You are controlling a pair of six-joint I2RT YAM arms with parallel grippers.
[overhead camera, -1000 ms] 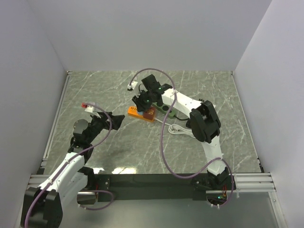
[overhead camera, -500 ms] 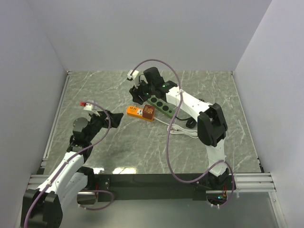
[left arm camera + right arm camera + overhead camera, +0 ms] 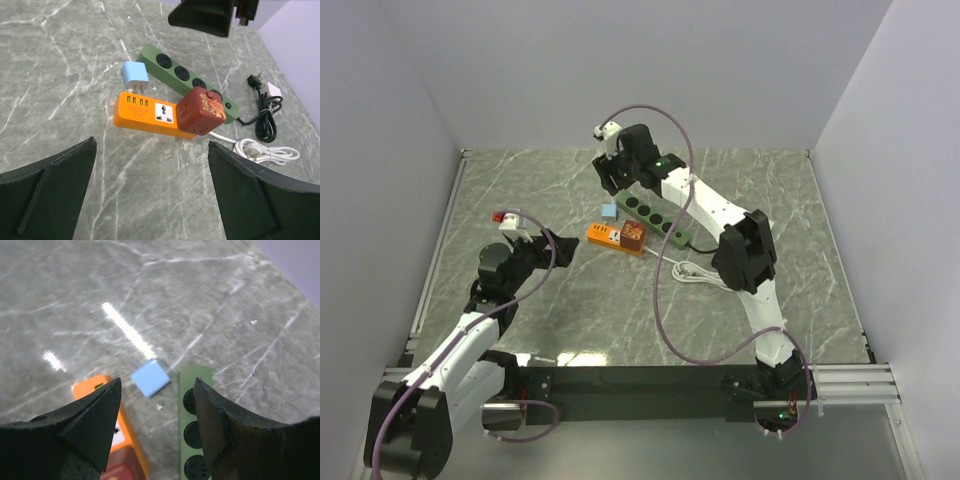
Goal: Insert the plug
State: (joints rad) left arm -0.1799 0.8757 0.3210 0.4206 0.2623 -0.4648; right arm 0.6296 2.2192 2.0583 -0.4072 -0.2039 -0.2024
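A small blue plug (image 3: pixel 609 212) lies on the table next to the left end of the green power strip (image 3: pixel 655 215); it also shows in the left wrist view (image 3: pixel 135 75) and the right wrist view (image 3: pixel 151 377). An orange power strip (image 3: pixel 608 236) carries a red cube adapter (image 3: pixel 634 235) at its right end. My right gripper (image 3: pixel 611 180) hangs open and empty above the blue plug, its jaws straddling it in the right wrist view (image 3: pixel 157 381). My left gripper (image 3: pixel 563 247) is open and empty, left of the orange strip (image 3: pixel 150 112).
A black plug with coiled cable (image 3: pixel 264 107) and a white cable (image 3: pixel 262 150) lie right of the strips. The green strip (image 3: pixel 185 80) has several free sockets. Grey walls stand at the back and both sides.
My right gripper moved from over the orange strip back and up. The blue plug, earlier at its jaws, now lies free on the table. The left arm barely moved.
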